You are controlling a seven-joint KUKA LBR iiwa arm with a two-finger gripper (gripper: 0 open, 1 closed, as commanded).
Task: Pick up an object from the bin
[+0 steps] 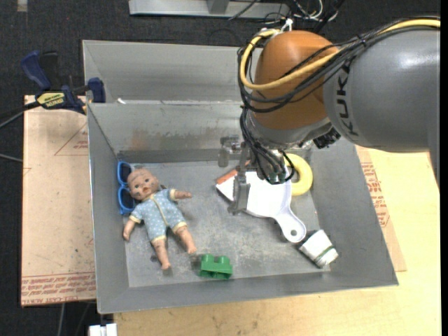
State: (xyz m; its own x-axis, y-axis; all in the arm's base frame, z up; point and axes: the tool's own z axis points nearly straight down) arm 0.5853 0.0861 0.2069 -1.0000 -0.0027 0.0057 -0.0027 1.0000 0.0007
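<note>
A baby doll (157,215) in pale blue clothes is seen lying on its back at the left of the grey bin (105,187), with blue toy glasses (123,187) tucked under its head. A green block (215,266) is found near the front wall, just beside the doll's feet. A small white bottle (318,248) is laid on its side at the front right. In the middle of the bin a white flat paddle (273,201) is spread out, with its handle pointed at the bottle. The gripper (239,200) is held low at the paddle's left edge, close beside a small orange and white piece (225,184). Much of that piece is covered, so what it is cannot be made out. A yellow ring (304,177) is half hidden behind the paddle and the arm. The back of the bin's middle is blocked by the arm's round orange cover (290,75) and its cables. Whether the gripper is open or closed cannot be told, and nothing can be seen held in it.
</note>
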